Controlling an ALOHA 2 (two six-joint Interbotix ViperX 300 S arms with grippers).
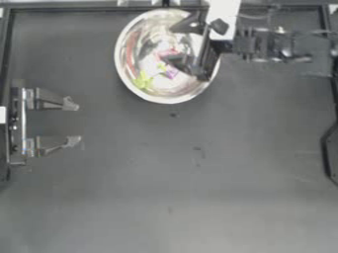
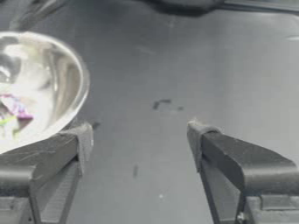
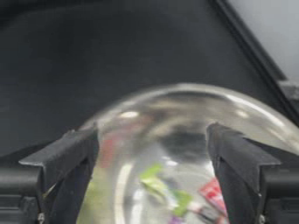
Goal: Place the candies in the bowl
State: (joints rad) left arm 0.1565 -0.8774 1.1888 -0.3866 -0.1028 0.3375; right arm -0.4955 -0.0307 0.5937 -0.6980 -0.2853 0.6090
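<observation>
Hovering over the bowl [image 1: 135, 74] at the table's [image 1: 165, 188] far edge, the right gripper [image 1: 188, 44] has its jaws spread wide with nothing between them, and its wrist view looks down onto a yellow-green candy [image 3: 156, 180] and a red candy [image 3: 211, 192] lying inside (the top view shows green, purple and red specks [image 1: 170, 74] amid reflections). The left gripper [image 1: 71, 123] sits parked at the left side, jaws open and empty; its wrist view catches the bowl's rim with a purple wrapper inside, which the right wrist view barely shows.
</observation>
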